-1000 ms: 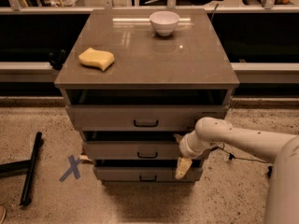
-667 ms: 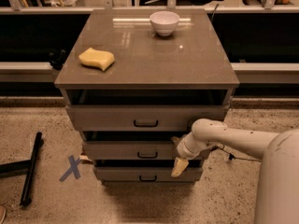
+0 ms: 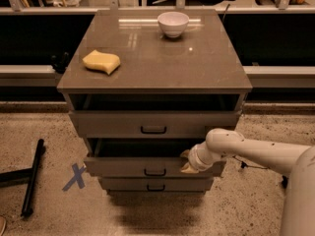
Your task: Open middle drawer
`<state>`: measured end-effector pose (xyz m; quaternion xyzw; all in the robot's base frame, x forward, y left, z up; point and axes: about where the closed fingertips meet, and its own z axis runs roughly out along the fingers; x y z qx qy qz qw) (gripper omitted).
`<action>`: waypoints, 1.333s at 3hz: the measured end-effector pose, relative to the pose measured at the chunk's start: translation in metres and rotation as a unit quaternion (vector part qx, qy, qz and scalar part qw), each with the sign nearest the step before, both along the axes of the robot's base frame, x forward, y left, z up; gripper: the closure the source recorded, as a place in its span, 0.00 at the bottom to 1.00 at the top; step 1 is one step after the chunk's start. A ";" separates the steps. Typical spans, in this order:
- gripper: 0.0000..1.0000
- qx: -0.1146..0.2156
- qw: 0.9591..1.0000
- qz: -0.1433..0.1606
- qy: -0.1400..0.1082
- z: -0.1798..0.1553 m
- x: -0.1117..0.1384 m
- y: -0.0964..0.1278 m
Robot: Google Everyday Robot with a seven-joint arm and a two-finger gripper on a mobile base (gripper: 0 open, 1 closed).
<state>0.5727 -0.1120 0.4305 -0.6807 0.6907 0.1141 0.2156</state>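
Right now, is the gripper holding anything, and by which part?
Cannot tell. The gripper sits at the top front edge of the middle drawer, right of its handle; a grip is not visible.

Dim, warm light from above; glare on the cabinet top (image 3: pixel 162 63), deep shadow inside the middle drawer (image 3: pixel 123 167) beside the gripper (image 3: pixel 187 162).

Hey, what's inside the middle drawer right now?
The middle drawer stands partly out; its opening shows only dark shadow, nothing recognisable. The top drawer above covers most of the inside. The gripper sits at its front edge, right of the handle.
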 end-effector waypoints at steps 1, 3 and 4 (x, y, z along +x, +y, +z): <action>0.91 0.000 1.000 0.000 0.000 0.001 0.000 0.000; 0.68 0.000 1.000 0.001 0.001 0.003 -0.001 0.001; 0.45 0.000 1.000 0.001 0.001 0.004 -0.001 0.001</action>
